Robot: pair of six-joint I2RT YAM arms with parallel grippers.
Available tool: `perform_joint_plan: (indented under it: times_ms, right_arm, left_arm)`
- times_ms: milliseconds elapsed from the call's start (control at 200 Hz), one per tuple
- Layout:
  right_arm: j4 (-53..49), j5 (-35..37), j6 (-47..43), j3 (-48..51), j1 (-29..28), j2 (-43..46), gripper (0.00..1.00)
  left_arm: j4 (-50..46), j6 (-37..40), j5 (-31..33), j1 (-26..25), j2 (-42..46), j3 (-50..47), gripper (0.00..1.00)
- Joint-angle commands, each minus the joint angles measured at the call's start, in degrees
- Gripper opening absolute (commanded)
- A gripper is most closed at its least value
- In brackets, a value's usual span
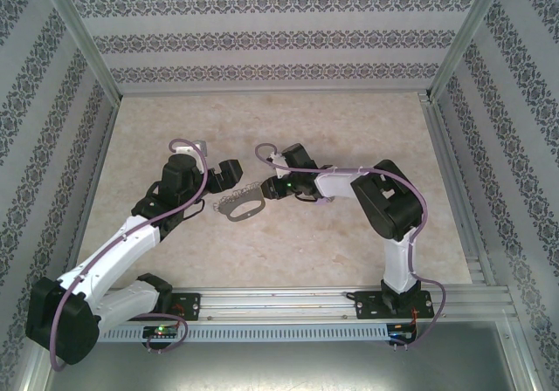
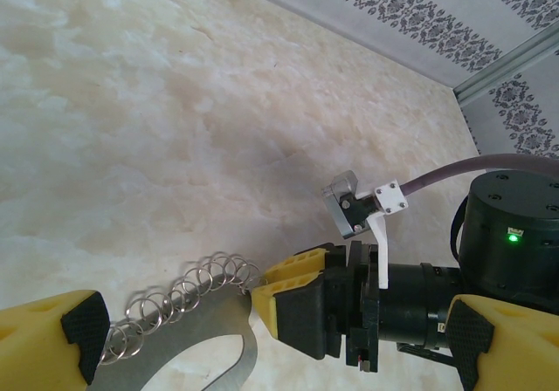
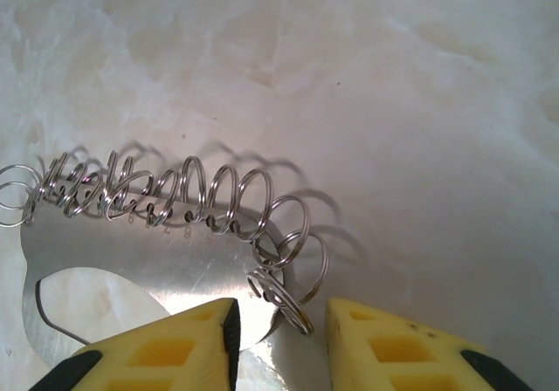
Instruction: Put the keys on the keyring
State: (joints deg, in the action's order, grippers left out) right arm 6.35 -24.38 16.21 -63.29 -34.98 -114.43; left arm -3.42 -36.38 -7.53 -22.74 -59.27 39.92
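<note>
The keyring (image 1: pixel 243 206) is lying near the middle of the bench (image 1: pixel 367 120). The left hand (image 1: pixel 224 176) is hovering just beside it, spread wide. The right hand (image 3: pixel 281 325) is straddling its end, fingers narrowly apart; whether they are pinching it I cannot tell.

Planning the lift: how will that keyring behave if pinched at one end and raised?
The keyring looks like flat sheet metal, so it is probably stiff and light and would lift as one piece. Its loose wire rings would likely swing. Smooth metal lying flat on the table may slip from the right pincer.
</note>
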Motion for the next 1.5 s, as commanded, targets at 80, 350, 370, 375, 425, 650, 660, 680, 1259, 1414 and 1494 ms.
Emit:
perform_joint_plan:
  times_ms: [80, 350, 370, 375, 425, 650, 660, 680, 1259, 1414, 1494]
  right_arm:
    - [1.2, -1.6, -0.1, -1.3, 0.3, -1.1, 0.28]
    - [1.7, -1.9, -0.2, -1.3, 0.4, -0.6, 0.06]
    - [1.6, -1.9, -0.2, -1.1, 0.4, -0.5, 0.03]
    - [1.6, -1.9, -0.2, -1.1, 0.4, -0.5, 0.02]
    - [1.8, -2.0, -0.2, -0.7, 0.5, 0.0, 0.0]
    - [2.3, -1.4, -0.6, 3.6, 1.0, 8.0, 0.0]
    - [2.4, -1.4, -0.6, 4.0, 1.0, 8.5, 0.0]
    - [2.4, -1.4, -0.9, 4.5, 1.0, 9.7, 0.0]
    - [6.5, -1.7, -6.4, 13.6, 2.3, 37.7, 0.0]
    - [8.2, -1.7, -6.0, 14.0, 2.5, 40.9, 0.0]
    - [9.7, -2.4, -5.2, 14.1, 2.9, 42.1, 0.0]
  left_arm:
    - [2.7, -0.6, -0.6, 0.5, -0.2, 0.2, 1.0]
    - [3.1, -0.8, -0.6, 0.6, -0.3, 0.0, 1.0]
    - [3.1, -0.7, -0.6, 0.6, -0.4, 0.1, 1.0]
    - [3.0, -0.7, -0.7, 0.5, -0.4, 0.1, 1.0]
    - [3.1, -0.8, -0.6, 0.6, -0.4, 0.1, 1.0]
    - [3.4, -0.3, -1.3, 0.6, -0.1, 0.5, 1.0]
    - [3.5, -0.3, -1.4, 0.6, -0.1, 0.6, 1.0]
    - [3.5, -0.1, -1.7, 0.6, -0.1, 0.8, 1.0]
    - [4.7, 4.3, -19.2, 1.6, -5.0, 11.5, 1.0]
    - [8.9, 4.1, -26.0, 1.5, -8.0, 13.0, 0.94]
    - [11.0, 4.2, -29.7, 1.5, -9.9, 14.0, 0.88]
